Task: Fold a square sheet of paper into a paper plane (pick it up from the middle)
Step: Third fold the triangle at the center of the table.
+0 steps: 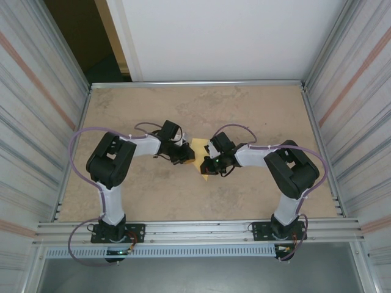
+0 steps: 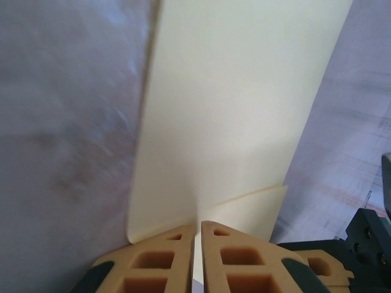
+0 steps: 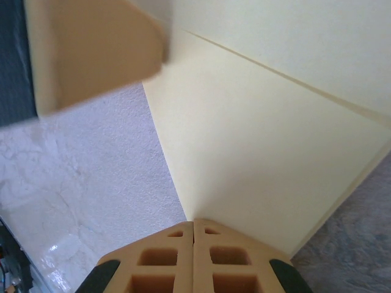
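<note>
The big brown table (image 1: 201, 104) has the left arm (image 1: 113, 162) and the right arm (image 1: 293, 168) on it, 2 arms bent in to the middle; between them is the yellow sheet of paper (image 1: 200, 149), with 1 fold line across it; the left gripper (image 2: 197, 227) is over the sheet, fingers almost together; the right gripper (image 3: 193, 223) is squeezed tight on the other side

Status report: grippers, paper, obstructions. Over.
Left gripper slightly open at a fold of the thin pale-yellow paper sheet. Right gripper shut, tips against the sheet. Sheet creased, folding unfinished. No obstruction seen.
</note>
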Available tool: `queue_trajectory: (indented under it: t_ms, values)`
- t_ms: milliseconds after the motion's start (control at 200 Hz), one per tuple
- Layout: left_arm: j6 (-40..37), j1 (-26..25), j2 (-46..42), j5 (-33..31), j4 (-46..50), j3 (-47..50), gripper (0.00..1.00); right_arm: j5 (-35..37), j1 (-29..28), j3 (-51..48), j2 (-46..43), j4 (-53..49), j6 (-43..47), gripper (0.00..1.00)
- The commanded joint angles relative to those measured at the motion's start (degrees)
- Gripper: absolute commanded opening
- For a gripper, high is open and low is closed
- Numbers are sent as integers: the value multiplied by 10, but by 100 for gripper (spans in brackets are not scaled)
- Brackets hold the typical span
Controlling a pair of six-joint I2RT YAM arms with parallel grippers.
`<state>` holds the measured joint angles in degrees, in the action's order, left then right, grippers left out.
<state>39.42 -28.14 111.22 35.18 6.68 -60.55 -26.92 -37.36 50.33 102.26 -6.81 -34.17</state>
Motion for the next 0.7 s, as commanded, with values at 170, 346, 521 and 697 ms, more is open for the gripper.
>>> queue_trajectory:
  t_ms: [170,346,521,697]
  values:
    - [-89,58,41,-53,24,-33,14,30,3,-34,35,-129,-2,2]
    - [-114,76,26,-68,58,-72,14,24,3,-20,29,-124,-7,3]
    - [-95,74,-35,-44,34,-61,15,-1,1,-4,-8,-82,-29,4]
    - [-42,67,-111,-49,-13,16,18,33,1,6,-97,-36,-64,21]
